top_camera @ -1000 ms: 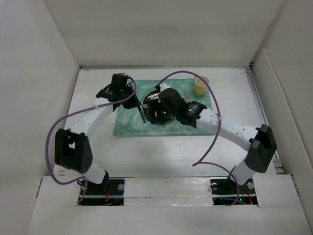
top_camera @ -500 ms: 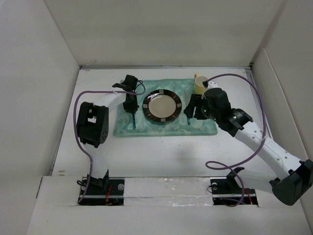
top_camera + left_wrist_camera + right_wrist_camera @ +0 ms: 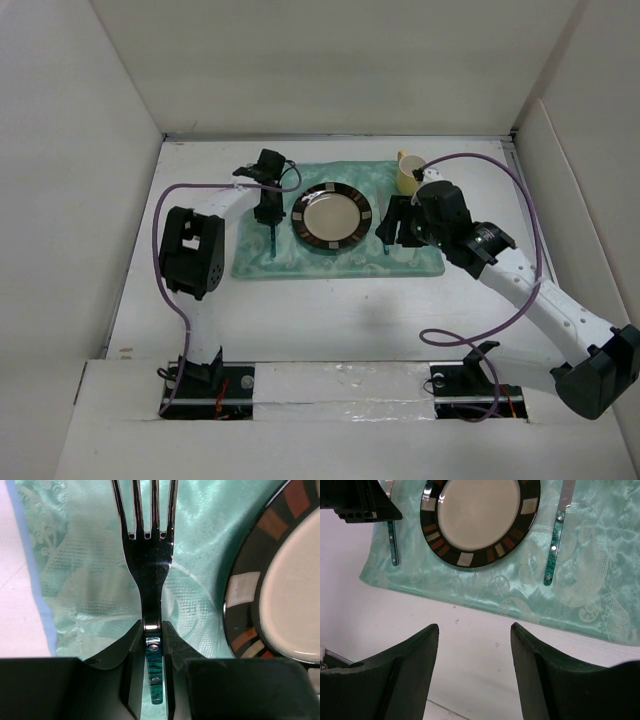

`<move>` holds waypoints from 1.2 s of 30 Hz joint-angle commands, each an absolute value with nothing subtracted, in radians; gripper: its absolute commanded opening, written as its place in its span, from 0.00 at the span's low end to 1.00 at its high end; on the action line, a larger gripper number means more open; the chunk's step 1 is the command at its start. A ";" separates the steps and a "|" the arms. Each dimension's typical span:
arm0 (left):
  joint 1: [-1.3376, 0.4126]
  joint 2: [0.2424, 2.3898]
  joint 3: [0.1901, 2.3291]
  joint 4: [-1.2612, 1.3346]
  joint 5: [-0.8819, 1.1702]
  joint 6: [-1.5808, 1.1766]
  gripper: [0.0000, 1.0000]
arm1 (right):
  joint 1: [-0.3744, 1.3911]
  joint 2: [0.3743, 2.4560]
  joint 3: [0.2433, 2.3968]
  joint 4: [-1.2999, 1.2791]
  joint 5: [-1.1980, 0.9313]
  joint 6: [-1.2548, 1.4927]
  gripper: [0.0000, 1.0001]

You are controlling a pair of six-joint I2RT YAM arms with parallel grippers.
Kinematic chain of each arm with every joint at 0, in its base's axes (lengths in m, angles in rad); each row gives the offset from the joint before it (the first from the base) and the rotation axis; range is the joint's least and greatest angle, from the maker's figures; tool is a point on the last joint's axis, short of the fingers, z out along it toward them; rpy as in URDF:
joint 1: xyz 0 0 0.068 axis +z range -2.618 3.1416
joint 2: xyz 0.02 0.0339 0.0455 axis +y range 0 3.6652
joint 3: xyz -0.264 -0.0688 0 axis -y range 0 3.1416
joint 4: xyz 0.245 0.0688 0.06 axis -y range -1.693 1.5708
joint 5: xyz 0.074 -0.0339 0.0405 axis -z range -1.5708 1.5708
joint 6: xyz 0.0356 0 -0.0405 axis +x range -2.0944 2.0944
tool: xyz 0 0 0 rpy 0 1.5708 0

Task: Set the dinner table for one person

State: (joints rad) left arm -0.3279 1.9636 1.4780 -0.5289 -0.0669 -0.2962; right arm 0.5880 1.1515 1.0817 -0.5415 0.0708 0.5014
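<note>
1. Both arms stand differently from a second ago. The right arm has swung off the plate to its right, and the left arm's elbow is now folded back on the left. Over the last half second almost nothing shifts.
2. The dinner table is the broad white surface under everything, running from the arm bases to the far wall. It looks rigid and fixed, so it is something to lay pieces on, not to grasp (a placemat covers its far middle).
3. The fork looks light, stiff and slick, so its green handle is the best place to hold it.
4. The left gripper is clamped narrowly on that handle, just left of the plate, with the tines ahead of the fingers and the wrist angled down over the mat.
5. The right gripper hovers over the mat's near edge, jaws wide and empty. The knife lies on the mat right of the plate, and a cup stands at the mat's far right corner.
</note>
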 commanded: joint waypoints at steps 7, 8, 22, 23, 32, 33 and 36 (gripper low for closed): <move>-0.360 2.016 1.560 -0.515 -0.107 -0.281 0.00 | 0.583 1.154 1.077 -0.540 0.067 0.499 0.65; -0.360 2.023 1.568 -0.518 -0.116 -0.276 0.00 | 0.583 1.155 1.074 -0.540 0.069 0.502 0.65; -0.360 2.062 1.580 -0.511 -0.135 -0.268 0.24 | 0.583 1.149 1.077 -0.543 0.087 0.499 0.65; -0.360 2.054 1.578 -0.508 -0.130 -0.270 0.29 | 0.583 1.149 1.084 -0.543 0.090 0.499 0.65; -0.360 1.892 1.654 -0.555 -0.149 -0.298 0.54 | 0.562 1.154 1.193 -0.566 0.091 0.482 0.44; -0.360 1.870 1.681 -0.569 -0.153 -0.305 0.53 | 0.561 1.152 1.213 -0.569 0.089 0.479 0.30; -0.360 1.754 1.718 -0.578 -0.155 -0.330 0.51 | 0.538 1.149 1.330 -0.572 0.090 0.463 0.00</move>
State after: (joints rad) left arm -0.3637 1.9450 1.6276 -0.5621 -0.1337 -0.2966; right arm 0.5568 1.1694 1.2049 -0.5983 0.0750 0.4896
